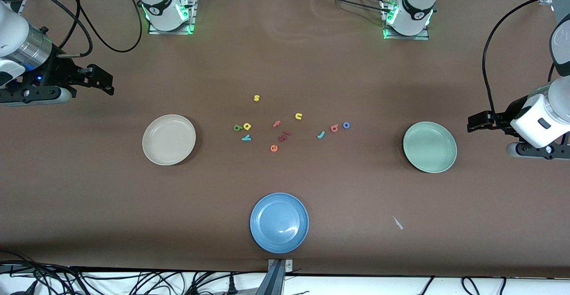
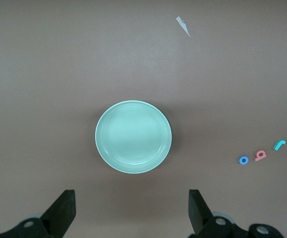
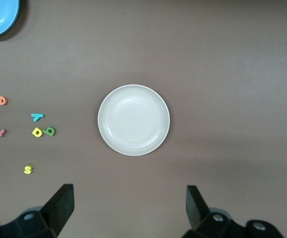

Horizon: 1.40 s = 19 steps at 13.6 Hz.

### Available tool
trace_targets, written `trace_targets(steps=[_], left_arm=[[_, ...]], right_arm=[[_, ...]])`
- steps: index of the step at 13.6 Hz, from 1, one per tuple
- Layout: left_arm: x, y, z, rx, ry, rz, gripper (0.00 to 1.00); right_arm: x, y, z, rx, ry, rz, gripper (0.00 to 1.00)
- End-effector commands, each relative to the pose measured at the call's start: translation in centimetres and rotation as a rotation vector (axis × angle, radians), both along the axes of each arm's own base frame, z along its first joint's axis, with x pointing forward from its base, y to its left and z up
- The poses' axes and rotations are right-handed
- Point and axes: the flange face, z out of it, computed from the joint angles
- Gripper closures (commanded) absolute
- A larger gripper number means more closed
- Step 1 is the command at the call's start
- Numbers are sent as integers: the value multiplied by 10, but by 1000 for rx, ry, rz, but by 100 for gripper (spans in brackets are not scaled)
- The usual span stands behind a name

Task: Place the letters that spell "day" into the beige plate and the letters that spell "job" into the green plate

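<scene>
Nearest the front camera sits a blue plate, no part of the job; of three plates in all, the beige plate lies toward the right arm's end of the table and the green plate toward the left arm's end, both bare. Each arm hangs high over its own end of the table: the right gripper above the table just beside the beige plate, its fingers spread wide and holding nothing, and the left gripper likewise beside the green plate, spread and empty. Between the two plates lie the foam letters, twelve by my count. Three form "day": a green d, a yellow a touching it, and a teal y just nearer the camera. Three form "job": a teal j, a salmon b and a blue o, in a loose row nearer the green plate. Six others sit among them: a yellow s, a yellow u, a salmon f, an orange e and two dark red pieces. Such letters are likely featherlight, soft and thin, so I would pinch each across its width from straight above; d and a crowd each other.
</scene>
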Motion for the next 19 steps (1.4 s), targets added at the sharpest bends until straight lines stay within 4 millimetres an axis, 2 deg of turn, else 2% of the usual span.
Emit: trace_targets(steps=[1,9,19], left_arm=[[-6,3,5,-29,2,8,0],[-6,4,5,-29,2,9,0],[-6,4,5,-29,2,9,0]], right_arm=[[-3,3,3,-15,3,11,0],[-4,14,5,-16,0,29,0],[-3,13,5,-15,-6,26,0]])
